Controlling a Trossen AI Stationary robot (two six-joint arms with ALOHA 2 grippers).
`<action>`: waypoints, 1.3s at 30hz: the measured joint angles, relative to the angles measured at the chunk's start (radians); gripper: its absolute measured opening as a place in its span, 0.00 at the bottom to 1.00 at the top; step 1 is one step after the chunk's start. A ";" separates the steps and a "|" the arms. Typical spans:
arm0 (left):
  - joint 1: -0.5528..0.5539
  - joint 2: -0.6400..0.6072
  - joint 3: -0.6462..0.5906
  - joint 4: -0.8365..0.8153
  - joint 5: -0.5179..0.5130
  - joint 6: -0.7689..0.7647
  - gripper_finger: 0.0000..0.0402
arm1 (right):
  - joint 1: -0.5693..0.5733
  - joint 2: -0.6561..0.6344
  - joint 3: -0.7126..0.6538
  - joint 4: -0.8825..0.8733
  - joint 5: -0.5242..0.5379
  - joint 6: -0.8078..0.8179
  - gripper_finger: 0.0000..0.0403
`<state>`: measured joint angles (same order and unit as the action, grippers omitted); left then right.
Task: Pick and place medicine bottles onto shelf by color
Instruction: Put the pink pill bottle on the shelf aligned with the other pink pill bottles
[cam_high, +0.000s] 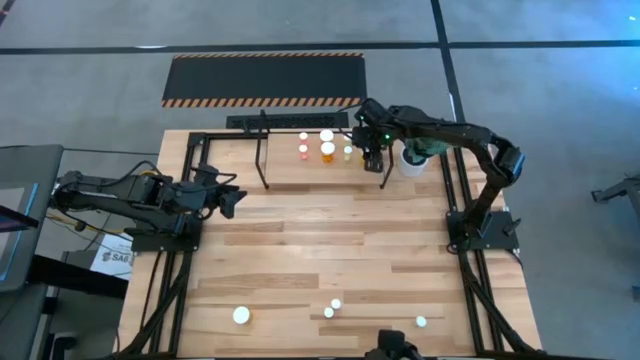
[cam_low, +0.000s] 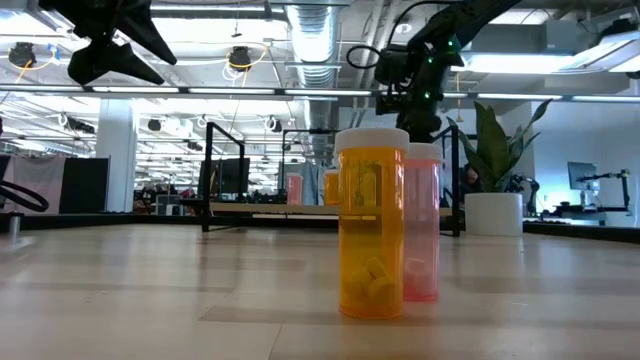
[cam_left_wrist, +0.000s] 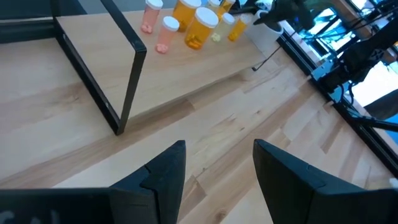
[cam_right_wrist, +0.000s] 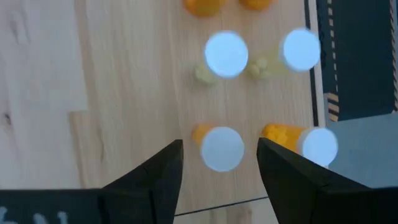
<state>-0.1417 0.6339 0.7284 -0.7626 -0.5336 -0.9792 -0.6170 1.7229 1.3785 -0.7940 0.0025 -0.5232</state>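
The shelf (cam_high: 300, 165), a light wooden board in a black rod frame, stands at the table's far side. Several white-capped medicine bottles (cam_high: 327, 150) stand on it, from left of its middle to its right end: pinkish, orange and pale ones. My right gripper (cam_right_wrist: 219, 155) is open above the shelf's right end, pointing down. Its fingers stand on either side of a small orange bottle (cam_right_wrist: 222, 148) without touching it. Another orange bottle (cam_right_wrist: 311, 144) stands beside it, and two pale ones (cam_right_wrist: 226, 54) stand farther on. My left gripper (cam_high: 232, 198) is open and empty above the table's left side.
Several more bottles stand near the table's near edge (cam_high: 241, 316) (cam_high: 421, 321). In the low view an orange bottle (cam_low: 372, 225) and a pinkish one (cam_low: 422, 225) stand close to the camera. A white pot with a green plant (cam_high: 412, 160) stands right of the shelf.
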 joint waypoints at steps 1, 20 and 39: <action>0.000 0.000 0.000 -0.003 0.002 0.002 0.43 | 0.000 0.000 0.009 -0.003 0.000 0.000 0.56; 0.000 0.000 0.000 -0.014 0.014 0.034 0.43 | 0.117 -0.001 0.121 -0.103 -0.003 0.199 0.54; -0.001 0.002 0.000 0.147 0.254 0.300 0.43 | 0.542 -0.049 0.483 -0.610 -0.003 0.662 0.54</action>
<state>-0.1427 0.6355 0.7284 -0.6157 -0.2797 -0.6795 -0.0746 1.6744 1.8614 -1.4043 -0.0009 0.1385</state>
